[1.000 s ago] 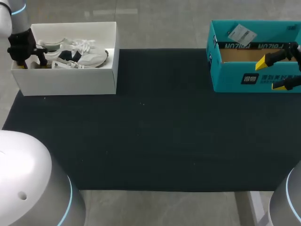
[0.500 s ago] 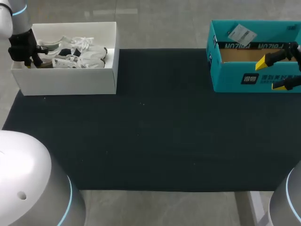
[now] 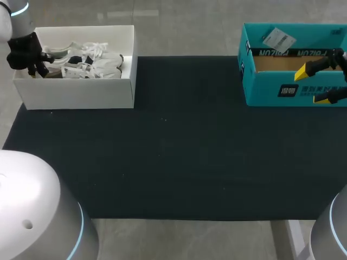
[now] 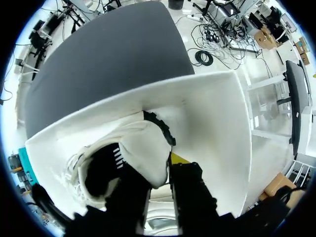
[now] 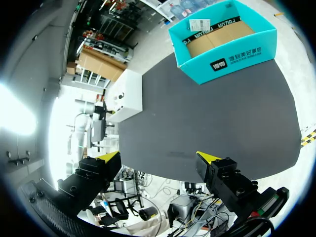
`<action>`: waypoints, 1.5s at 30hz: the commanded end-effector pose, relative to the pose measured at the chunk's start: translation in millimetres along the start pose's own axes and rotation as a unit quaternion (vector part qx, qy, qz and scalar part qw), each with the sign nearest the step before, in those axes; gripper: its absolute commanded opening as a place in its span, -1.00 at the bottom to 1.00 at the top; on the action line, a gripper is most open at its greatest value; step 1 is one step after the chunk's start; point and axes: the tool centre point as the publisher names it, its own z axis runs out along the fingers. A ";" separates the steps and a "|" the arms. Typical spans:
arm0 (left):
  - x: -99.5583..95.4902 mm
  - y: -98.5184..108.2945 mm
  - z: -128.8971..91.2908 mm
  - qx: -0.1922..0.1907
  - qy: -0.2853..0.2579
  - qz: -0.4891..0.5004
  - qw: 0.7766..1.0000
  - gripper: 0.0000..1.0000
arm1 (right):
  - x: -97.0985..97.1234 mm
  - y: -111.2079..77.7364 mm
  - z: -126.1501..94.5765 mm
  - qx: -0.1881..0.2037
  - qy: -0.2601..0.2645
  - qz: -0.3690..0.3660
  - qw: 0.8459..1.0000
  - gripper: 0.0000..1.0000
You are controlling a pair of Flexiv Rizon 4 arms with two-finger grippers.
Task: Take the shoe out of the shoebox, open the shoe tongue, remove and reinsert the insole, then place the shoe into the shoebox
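Note:
A white shoe (image 3: 89, 64) with dark trim and loose laces lies inside the white shoebox (image 3: 76, 93) at the table's far left corner. My left gripper (image 3: 37, 66) is down in the box's left end, shut on the shoe's heel. In the left wrist view the shoe (image 4: 140, 150) stands tilted with its dark opening facing out, and the left gripper (image 4: 160, 175) pinches the heel's rim between its fingers above the shoebox (image 4: 212, 118) floor. At the far right, my right gripper (image 3: 321, 81) hangs open and holds nothing; in its own view the right gripper (image 5: 160, 160) is high above the mat.
A teal cardboard box (image 3: 271, 89) with a paper tag stands at the far right corner, beside my right gripper; it shows as the teal box (image 5: 222, 39) in the right wrist view. A black mat (image 3: 179, 151) covers the table between the two boxes.
My left gripper has closed on the shoe's heel. The shoe has shifted toward the box's left end and tipped up off its side. The right arm has not moved.

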 end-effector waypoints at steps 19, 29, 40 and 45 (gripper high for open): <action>4.2 -9.5 -67.4 -0.023 -0.038 0.102 0.994 -1.00 | 0.2 0.1 0.8 0.000 -0.001 0.000 1.000 1.00; -1.7 -18.2 -120.1 -0.025 -0.022 0.102 0.994 -1.00 | 0.2 0.1 0.8 0.000 -0.001 0.000 1.000 1.00; -7.8 -27.7 -175.9 -0.030 -0.049 0.103 0.993 -1.00 | 0.2 0.1 0.8 0.000 -0.001 0.000 1.000 1.00; -11.0 -31.3 -188.1 -0.032 -0.039 0.105 0.993 -1.00 | 0.2 0.1 0.8 0.000 -0.001 0.000 1.000 1.00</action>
